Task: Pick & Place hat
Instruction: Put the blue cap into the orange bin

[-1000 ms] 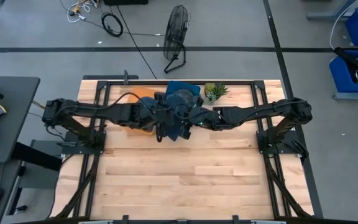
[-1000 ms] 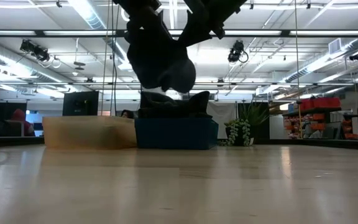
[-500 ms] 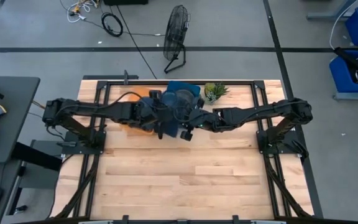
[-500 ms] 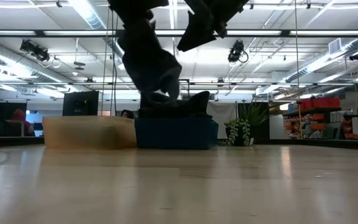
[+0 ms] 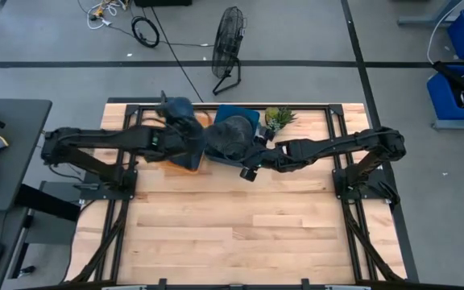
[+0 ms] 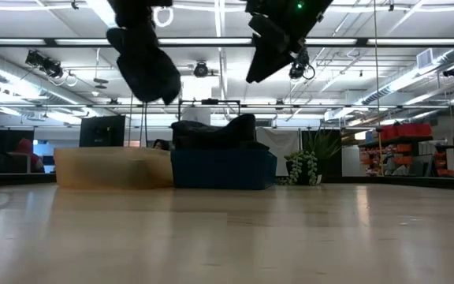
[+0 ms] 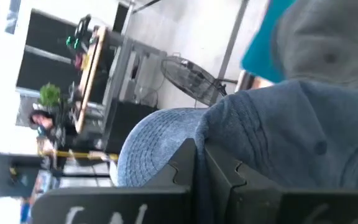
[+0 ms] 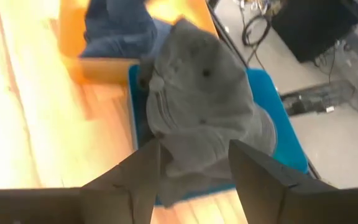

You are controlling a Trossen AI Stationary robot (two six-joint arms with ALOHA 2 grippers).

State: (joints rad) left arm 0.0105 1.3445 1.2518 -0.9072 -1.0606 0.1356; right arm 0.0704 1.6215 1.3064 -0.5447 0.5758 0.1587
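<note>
left gripper [image 5: 185, 129] clamping blue hat [image 5: 180, 133], dangling it over orange bin [image 6: 113, 167] for drop; right gripper [image 5: 248, 171] gaping empty by teal bin [image 5: 225, 112], gray hat [image 8: 197, 99] sitting inside

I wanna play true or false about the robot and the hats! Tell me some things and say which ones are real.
1. The left gripper holds a blue hat up in the air. True.
2. A grey hat sits in the blue bin. True.
3. The right gripper is squeezing the grey hat. False: it is open and empty, off the hat.
4. The orange bin stands beside the blue bin. True.
5. The little plant lies tipped over in the middle of the table. False: it stands upright at the table's far edge, next to the blue bin.
</note>
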